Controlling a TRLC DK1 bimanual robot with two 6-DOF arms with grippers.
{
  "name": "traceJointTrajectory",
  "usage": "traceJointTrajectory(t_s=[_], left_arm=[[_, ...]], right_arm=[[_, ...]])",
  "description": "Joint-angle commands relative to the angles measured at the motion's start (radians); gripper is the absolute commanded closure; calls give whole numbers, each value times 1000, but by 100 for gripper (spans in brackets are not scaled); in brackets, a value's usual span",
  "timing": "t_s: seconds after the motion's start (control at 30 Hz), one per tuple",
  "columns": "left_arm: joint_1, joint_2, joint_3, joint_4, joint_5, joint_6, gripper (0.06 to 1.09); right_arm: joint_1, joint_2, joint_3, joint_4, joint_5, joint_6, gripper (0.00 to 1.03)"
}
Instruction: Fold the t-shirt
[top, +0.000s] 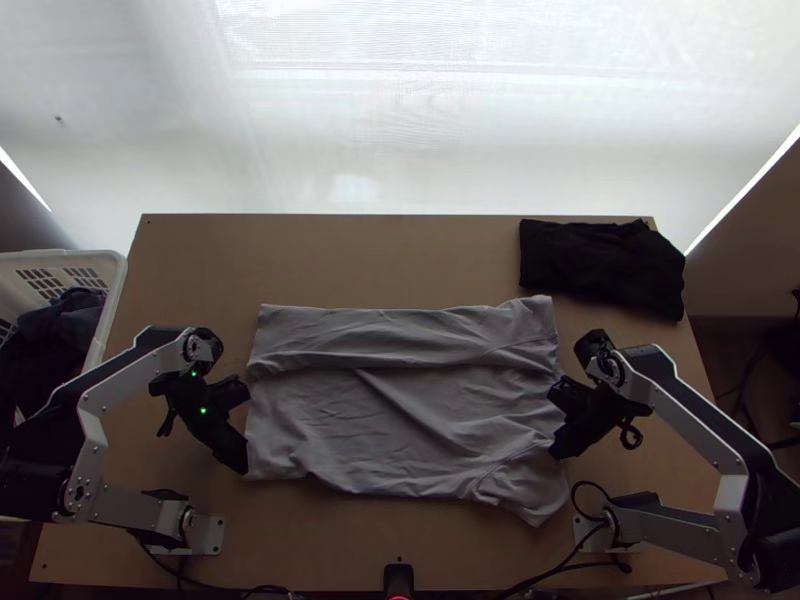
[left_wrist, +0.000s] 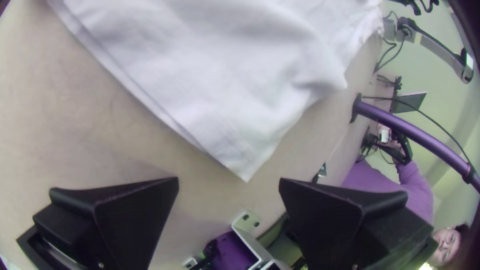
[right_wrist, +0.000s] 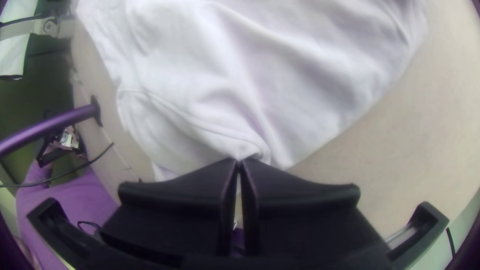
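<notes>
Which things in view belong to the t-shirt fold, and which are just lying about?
Job:
- grey t-shirt, folded over along its far side
- left gripper, open at a corner
- right gripper, closed on its edge

Lying about:
- black cloth, far right corner
- white basket, left
- dark clothes in it

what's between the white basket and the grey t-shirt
The left arm, over the wooden table, between the basket and the t-shirt; the top view shows it.
</notes>
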Motion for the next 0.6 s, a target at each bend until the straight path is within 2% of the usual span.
traceJointTrajectory(t_s=[0.0,0.17,0.2,0.27,0.3,0.33,0.4,0.43,0.57], left_arm=[[-121,3,-39,35,54,-64,11],[-238,3,-42,60,102,-108,11],[-252,3,-42,72,102,-118,13],[-270,6,-43,100,102,-131,24],[-273,8,-40,115,103,-142,33],[-275,8,-39,134,106,-156,50],[-275,2,-34,164,105,-170,100],[-265,-8,-33,180,105,-177,104],[-235,-83,-25,164,102,-156,105]], right_arm=[[0,23,13,-1,0,1,100],[2,25,15,-1,0,1,100],[2,23,13,-1,0,1,100],[2,23,13,-3,0,1,100],[0,23,12,-4,0,1,100],[0,22,10,-6,0,1,100],[-1,14,9,-7,0,1,100],[-1,7,7,-7,0,1,100],[-6,-16,3,-10,0,-1,100]])
